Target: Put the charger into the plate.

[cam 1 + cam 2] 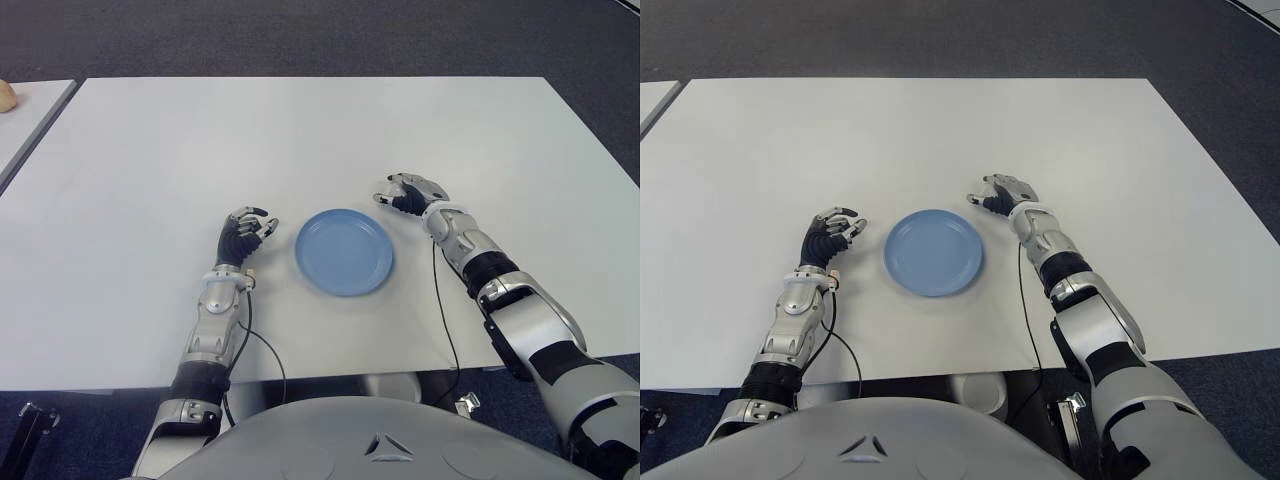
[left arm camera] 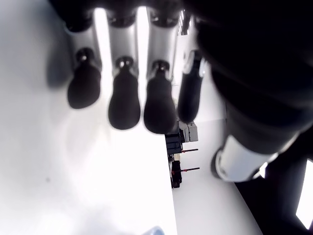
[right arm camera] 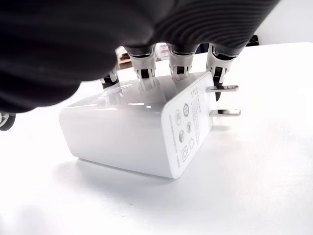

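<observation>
**Entry: charger under right hand, plate unfilled**

Item 1. Charger (image 3: 146,132): white block with two flat metal prongs, lying on its side on the white table (image 1: 300,140). It sits beyond the plate's far right edge, apart from the rim. Visible clearly only in the right wrist view; in the eye views the hand covers it.

Item 2. Right hand (image 1: 408,192): arched over the charger, fingertips (image 3: 146,81) coming down onto its top and far side. Fingers are spread over the block, not yet gripping it; the charger's underside appears to rest on the table.

Item 3. Plate (image 1: 344,251): blue, round, shallow, nothing in it, between the two hands.

Item 4. Left hand (image 1: 243,234): idle, just left of the plate, fingers loosely bent and holding nothing.

Handling note (judgement). The step in hand is securing the grasp. The block is smooth and glossy, so fingers and thumb should press on opposite broad faces, clear of the prongs, before any lift. Lift high enough to pass the raised rim, carry toward the robot and leftward, and release low over the plate's middle so the charger does not skid off.
</observation>
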